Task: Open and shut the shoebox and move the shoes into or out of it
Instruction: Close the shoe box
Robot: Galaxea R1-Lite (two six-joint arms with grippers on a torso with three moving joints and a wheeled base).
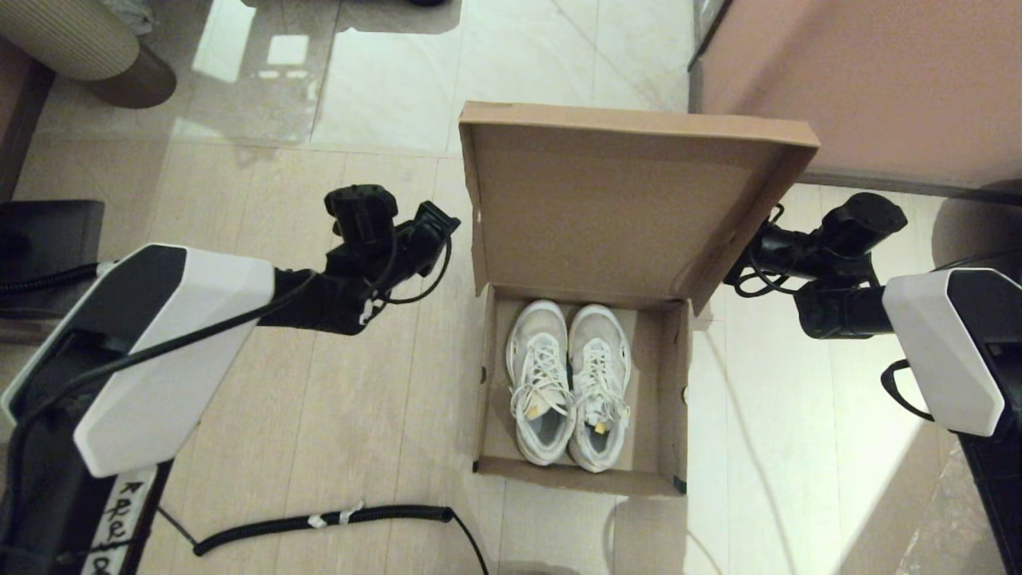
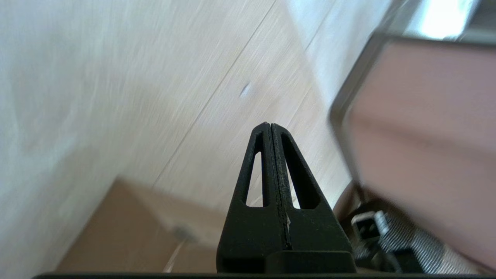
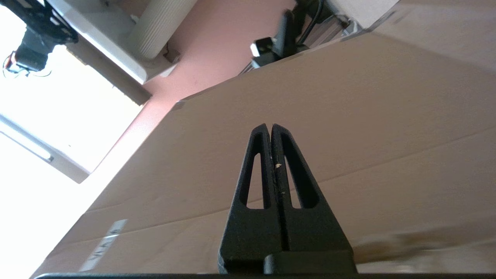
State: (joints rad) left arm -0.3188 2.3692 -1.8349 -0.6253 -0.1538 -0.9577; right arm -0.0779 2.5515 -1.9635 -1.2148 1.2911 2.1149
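Observation:
The brown cardboard shoebox [image 1: 675, 399] stands on the floor with its hinged lid [image 1: 607, 216] raised nearly upright at the far side. Both white mesh shoes [image 1: 568, 382] lie side by side inside it, toes toward the lid. My left gripper [image 1: 437, 227] hovers just left of the lid's edge, shut and empty [image 2: 270, 124]. My right gripper [image 3: 270, 125] is also shut and empty, pointing at the lid's outer face [image 3: 348, 116] close behind its right side. The lid's flap hides its tips in the head view. A white label [image 3: 104, 245] shows on the lid.
A large pinkish-brown block [image 1: 862, 80] with a dark rim stands behind the box at right. A black corrugated cable [image 1: 319, 521] lies on the floor near me. A ribbed round object [image 1: 72, 40] sits at far left, a dark case [image 1: 48, 231] below it.

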